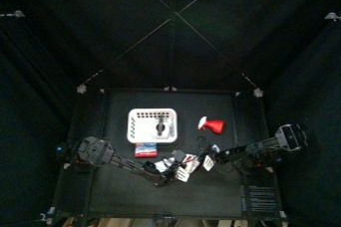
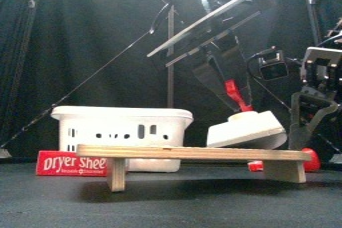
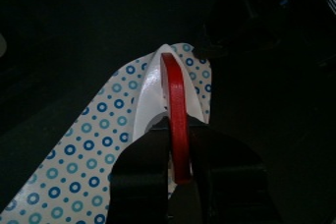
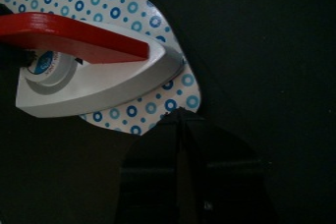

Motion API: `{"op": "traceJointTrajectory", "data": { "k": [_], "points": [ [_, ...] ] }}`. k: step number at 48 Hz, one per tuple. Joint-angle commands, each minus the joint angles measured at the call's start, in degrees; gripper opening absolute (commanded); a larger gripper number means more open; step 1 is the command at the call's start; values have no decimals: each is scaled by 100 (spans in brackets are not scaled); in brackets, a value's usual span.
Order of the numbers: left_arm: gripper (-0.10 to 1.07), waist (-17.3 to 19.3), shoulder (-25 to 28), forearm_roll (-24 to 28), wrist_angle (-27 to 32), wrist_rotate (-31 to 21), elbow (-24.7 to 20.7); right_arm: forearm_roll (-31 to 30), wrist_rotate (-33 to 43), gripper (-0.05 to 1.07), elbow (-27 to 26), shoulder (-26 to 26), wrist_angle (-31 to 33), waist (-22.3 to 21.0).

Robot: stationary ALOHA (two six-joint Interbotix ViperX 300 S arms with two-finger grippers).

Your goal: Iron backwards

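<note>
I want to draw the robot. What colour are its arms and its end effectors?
Both arms are black and thin, made of jointed rods. The left end effector and the right end effector each have two flat, dark, shiny jaws. Black cables hang along the arms.

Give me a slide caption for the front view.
Toy iron tilted over a wooden ironing board, white basket behind, arm above.

There is one iron (image 2: 249, 127), white with a red handle; it is held over one wooden board (image 2: 201, 154); behind the board is one white basket (image 2: 118, 132); behind the board's left end is one red box (image 2: 74, 163); two black arms hang behind the board; each arm has one gripper.
</note>
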Motion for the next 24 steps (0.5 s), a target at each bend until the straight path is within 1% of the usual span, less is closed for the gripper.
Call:
{"op": "traceJointTrajectory", "data": {
  "k": [1,5,9,17,21,24],
  "points": [
    [45,0,-264,53,62,-9,-132,-9,0,36,-70,-105,-18,9],
    [45,-44,-369,70,264,-9,-123,-9,-9,36,-62,-105,-18,0],
    [45,-141,-536,132,668,-9,-114,-9,-9,36,-62,-105,-18,0],
    [45,-457,-773,176,1556,18,-70,-9,-9,36,-62,-105,-18,0],
    [45,-598,-844,105,1890,18,-44,-9,0,36,-70,-105,-9,0],
    [45,-694,-870,-62,2136,18,-35,-9,0,36,-70,-105,-18,0]
  ]
}}
